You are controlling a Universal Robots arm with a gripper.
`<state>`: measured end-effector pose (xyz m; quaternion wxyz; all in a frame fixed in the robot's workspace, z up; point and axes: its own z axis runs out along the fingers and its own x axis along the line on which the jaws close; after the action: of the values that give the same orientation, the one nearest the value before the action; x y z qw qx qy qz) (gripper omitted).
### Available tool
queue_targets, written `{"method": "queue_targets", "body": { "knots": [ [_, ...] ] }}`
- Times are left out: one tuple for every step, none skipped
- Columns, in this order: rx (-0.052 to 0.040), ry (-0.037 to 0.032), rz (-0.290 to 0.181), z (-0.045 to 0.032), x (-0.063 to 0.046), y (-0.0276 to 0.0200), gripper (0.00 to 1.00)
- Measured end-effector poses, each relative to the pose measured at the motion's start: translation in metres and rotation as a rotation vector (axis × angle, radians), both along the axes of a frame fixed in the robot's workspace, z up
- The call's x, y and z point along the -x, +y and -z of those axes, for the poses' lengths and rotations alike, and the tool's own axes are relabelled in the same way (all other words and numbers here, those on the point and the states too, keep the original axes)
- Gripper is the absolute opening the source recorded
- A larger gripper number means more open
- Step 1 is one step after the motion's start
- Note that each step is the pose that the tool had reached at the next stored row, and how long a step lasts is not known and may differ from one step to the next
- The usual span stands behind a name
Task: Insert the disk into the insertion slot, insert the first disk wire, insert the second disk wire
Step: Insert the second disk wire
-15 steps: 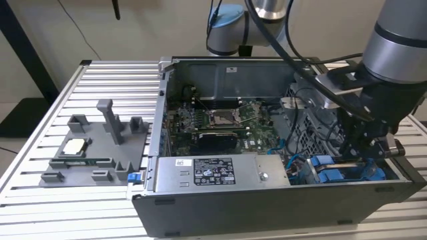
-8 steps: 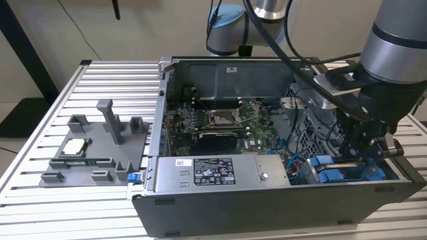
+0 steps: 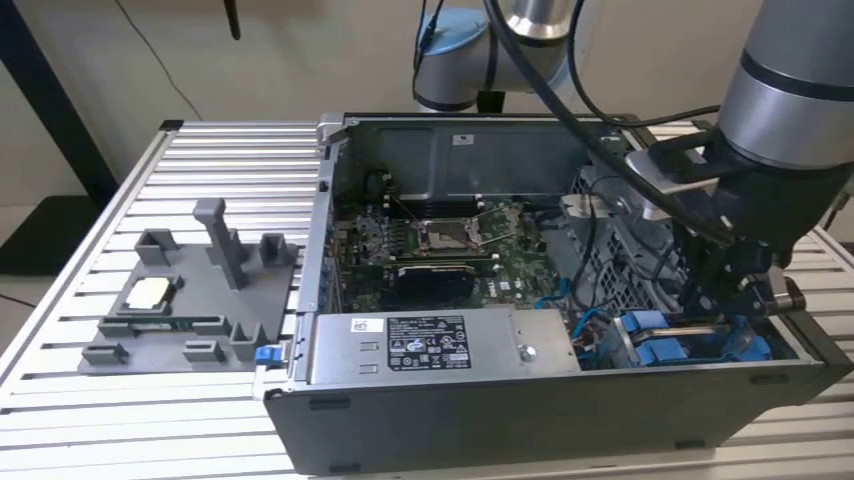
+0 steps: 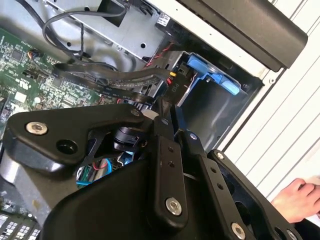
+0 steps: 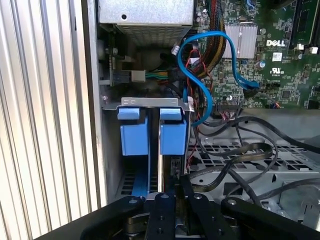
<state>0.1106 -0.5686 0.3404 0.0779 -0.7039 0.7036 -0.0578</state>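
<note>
The disk sits in the insertion slot (image 5: 150, 102) of the drive bay, and its blue carrier (image 5: 173, 136) stands beside a second blue carrier (image 5: 134, 135). In the exterior view the blue carriers (image 3: 667, 345) lie at the case's front corner on the right. My gripper (image 5: 172, 192) hangs right over that bay. In the second wrist view the gripper (image 4: 166, 111) is shut on a black disk wire connector (image 4: 173, 89), whose flat black cable (image 4: 110, 80) trails back over the board. The connector's tip is close to the blue carrier (image 4: 212, 77). Whether it is seated I cannot tell.
A grey labelled power-supply box (image 3: 427, 345) lies along the case's near wall, with the motherboard (image 3: 441, 240) behind it. A blue data cable (image 5: 200, 75) loops above the bay. A grey parts fixture (image 3: 187, 300) rests on the slatted table (image 3: 227, 170). A person's hand (image 4: 300, 197) is beside the case.
</note>
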Motion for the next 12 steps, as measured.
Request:
{"method": "queue_targets", "body": {
  "knots": [
    [0.0000,-0.0002,0.000,0.0001,0.0002,0.0001,0.16],
    [0.0000,-0.0002,0.000,0.0001,0.0003,0.0000,0.16],
    [0.0002,-0.0003,0.000,0.0000,0.0004,0.0000,0.16],
    [0.0000,-0.0003,0.001,0.0000,0.0012,0.0004,0.16],
    [-0.0008,-0.0007,0.001,0.0003,0.0014,0.0014,0.16],
    [-0.0014,-0.0008,0.001,0.0005,0.0014,0.0013,0.16],
    [-0.0021,-0.0010,0.001,0.0008,0.0014,0.0014,0.16],
    [-0.0028,-0.0012,0.001,0.0013,0.0014,0.0014,0.16],
    [-0.0030,-0.0014,0.001,0.0017,0.0014,0.0014,0.16],
    [-0.0035,-0.0017,0.001,0.0021,0.0014,0.0014,0.16],
    [-0.0040,-0.0019,0.001,0.0025,0.0014,0.0013,0.16],
    [-0.0059,-0.0022,0.001,0.0034,0.0014,0.0014,0.16]
  ]
}}
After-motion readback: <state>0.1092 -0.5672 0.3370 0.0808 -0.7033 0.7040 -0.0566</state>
